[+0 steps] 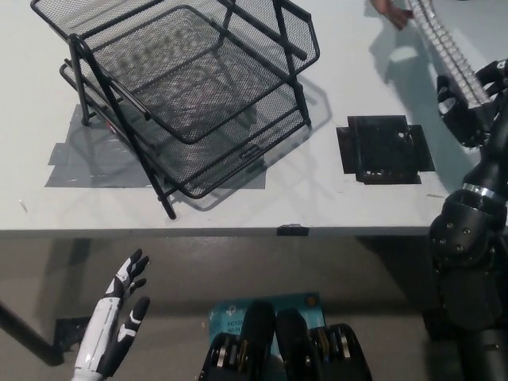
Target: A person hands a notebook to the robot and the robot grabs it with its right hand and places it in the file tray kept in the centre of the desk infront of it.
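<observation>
1. Resting below the near edge of the surface [238,214], nearer to the camera than the file tray [190,95] and a little to its left, the white left hand [119,317] has its fingers spread and holds nothing.
2. The file tray stands on the surface, a black wire-mesh rack with tiers, and grey tape [87,163] lies flat under its left side.
3. To the right of the tray, apart from it, a flat black plate [385,149] lies on the surface.
4. Further right than the plate, at the edge of the view, the black right hand [468,107] has its fingers closed around the lower end of the notebook [448,48], which shows here as a long silver spiral binding.
5. The notebook runs up and to the left, and at its far end a person's hand [393,12] is at it too.
6. I judge that the handover step is in hand; the notebook is not yet in the tray.
7. The next move calls for the person to release, then for the right arm to carry the notebook left to the tray.
</observation>
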`<state>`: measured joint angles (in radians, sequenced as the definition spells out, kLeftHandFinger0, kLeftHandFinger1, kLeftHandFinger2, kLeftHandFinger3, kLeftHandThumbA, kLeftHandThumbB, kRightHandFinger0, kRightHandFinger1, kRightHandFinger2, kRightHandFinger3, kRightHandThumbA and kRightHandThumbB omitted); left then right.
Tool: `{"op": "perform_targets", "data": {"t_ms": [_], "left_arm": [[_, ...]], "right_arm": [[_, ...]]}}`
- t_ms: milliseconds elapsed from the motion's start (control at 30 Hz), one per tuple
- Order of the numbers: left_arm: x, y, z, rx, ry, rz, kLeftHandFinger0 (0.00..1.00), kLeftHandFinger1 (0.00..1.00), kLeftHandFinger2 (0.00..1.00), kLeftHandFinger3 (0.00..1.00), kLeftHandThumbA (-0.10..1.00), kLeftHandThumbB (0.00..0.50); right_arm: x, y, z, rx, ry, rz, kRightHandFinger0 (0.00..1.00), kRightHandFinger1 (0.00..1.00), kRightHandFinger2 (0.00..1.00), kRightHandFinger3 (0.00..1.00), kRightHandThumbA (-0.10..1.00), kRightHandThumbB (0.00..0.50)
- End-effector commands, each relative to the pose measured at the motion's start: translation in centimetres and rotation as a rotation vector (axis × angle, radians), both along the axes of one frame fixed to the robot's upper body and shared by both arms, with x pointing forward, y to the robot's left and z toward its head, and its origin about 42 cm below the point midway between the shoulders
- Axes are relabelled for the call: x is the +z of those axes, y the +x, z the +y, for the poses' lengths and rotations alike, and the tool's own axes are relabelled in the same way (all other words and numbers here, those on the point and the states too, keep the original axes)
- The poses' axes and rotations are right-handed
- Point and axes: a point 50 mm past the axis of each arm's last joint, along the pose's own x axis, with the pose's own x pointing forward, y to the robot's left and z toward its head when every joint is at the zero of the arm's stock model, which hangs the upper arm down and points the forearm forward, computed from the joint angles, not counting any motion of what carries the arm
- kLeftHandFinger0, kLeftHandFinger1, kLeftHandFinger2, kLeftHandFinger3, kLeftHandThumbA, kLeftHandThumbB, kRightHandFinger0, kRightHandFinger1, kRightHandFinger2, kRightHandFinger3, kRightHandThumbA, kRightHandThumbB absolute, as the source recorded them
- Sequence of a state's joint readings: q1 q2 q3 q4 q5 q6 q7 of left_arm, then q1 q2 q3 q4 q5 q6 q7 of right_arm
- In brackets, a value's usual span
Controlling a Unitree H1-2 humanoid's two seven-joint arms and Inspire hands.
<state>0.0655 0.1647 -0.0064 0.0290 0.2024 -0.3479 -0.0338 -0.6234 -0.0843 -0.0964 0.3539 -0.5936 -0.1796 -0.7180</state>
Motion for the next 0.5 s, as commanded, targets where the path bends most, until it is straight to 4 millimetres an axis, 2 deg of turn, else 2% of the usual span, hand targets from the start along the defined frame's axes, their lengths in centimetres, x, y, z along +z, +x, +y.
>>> {"op": "perform_targets", "data": {"t_ms": [0, 33, 67, 133, 167, 200, 233, 267, 333, 433, 467], "left_arm": [[0.5, 0.0, 0.2, -0.024, 0.018, -0.033, 0.99, 1.00, 1.00, 1.00, 0.96, 0.254], [0.5, 0.0, 0.2, -0.025, 0.018, -0.033, 0.98, 1.00, 1.00, 1.00, 0.96, 0.253], [0.5, 0.0, 0.2, -0.025, 0.018, -0.033, 0.97, 1.00, 1.00, 1.00, 0.96, 0.253], [0.5, 0.0, 0.2, -0.028, 0.018, -0.030, 0.98, 1.00, 1.00, 1.00, 0.96, 0.257], [0.5, 0.1, 0.3, -0.028, 0.020, -0.031, 0.98, 1.00, 1.00, 1.00, 0.96, 0.257], [0.5, 0.1, 0.3, -0.028, 0.023, -0.031, 1.00, 1.00, 1.00, 1.00, 0.97, 0.259], [0.5, 0.1, 0.3, -0.029, 0.027, -0.030, 1.00, 1.00, 1.00, 1.00, 0.97, 0.259], [0.5, 0.1, 0.3, -0.030, 0.027, -0.030, 1.00, 1.00, 1.00, 1.00, 0.97, 0.259], [0.5, 0.1, 0.3, -0.033, 0.030, -0.030, 1.00, 1.00, 1.00, 1.00, 0.97, 0.258], [0.5, 0.2, 0.4, -0.040, 0.031, -0.030, 1.00, 1.00, 1.00, 1.00, 0.97, 0.259], [0.5, 0.2, 0.4, -0.041, 0.031, -0.029, 1.00, 1.00, 1.00, 1.00, 0.98, 0.261]], "right_arm": [[5.8, -1.9, -0.5, -0.045, 0.005, -0.237, 0.00, 0.00, 0.00, 0.00, 0.83, 0.000], [6.6, -2.5, -0.8, -0.064, 0.002, -0.269, 0.00, 0.00, 0.00, 0.00, 0.83, 0.000], [6.6, -2.5, -0.8, -0.064, 0.002, -0.269, 0.00, 0.00, 0.00, 0.00, 0.83, 0.000], [8.8, -4.1, -1.6, -0.098, 0.016, -0.373, 0.00, 0.00, 0.00, 0.00, 0.83, 0.001], [9.1, -4.3, -1.6, -0.094, 0.024, -0.383, 0.00, 0.00, 0.00, 0.00, 0.83, 0.000], [10.0, -4.9, -1.7, -0.105, 0.017, -0.418, 0.24, 0.00, 0.00, 0.01, 0.85, 0.000], [11.2, -5.6, -2.0, -0.102, 0.006, -0.463, 0.08, 0.00, 0.00, 0.00, 0.85, 0.000], [12.1, -6.2, -2.1, -0.098, -0.009, -0.497, 0.00, 0.00, 0.00, 0.00, 0.86, 0.000], [13.4, -7.0, -2.0, -0.102, -0.035, -0.520, 0.00, 0.00, 0.00, 0.00, 0.89, 0.000], [15.7, -8.5, -1.0, -0.095, -0.138, -0.582, 0.00, 0.00, 0.00, 0.00, 0.85, 0.000], [16.1, -8.7, -0.6, -0.063, -0.154, -0.601, 0.00, 0.00, 0.00, 0.00, 0.81, 0.000]]}}
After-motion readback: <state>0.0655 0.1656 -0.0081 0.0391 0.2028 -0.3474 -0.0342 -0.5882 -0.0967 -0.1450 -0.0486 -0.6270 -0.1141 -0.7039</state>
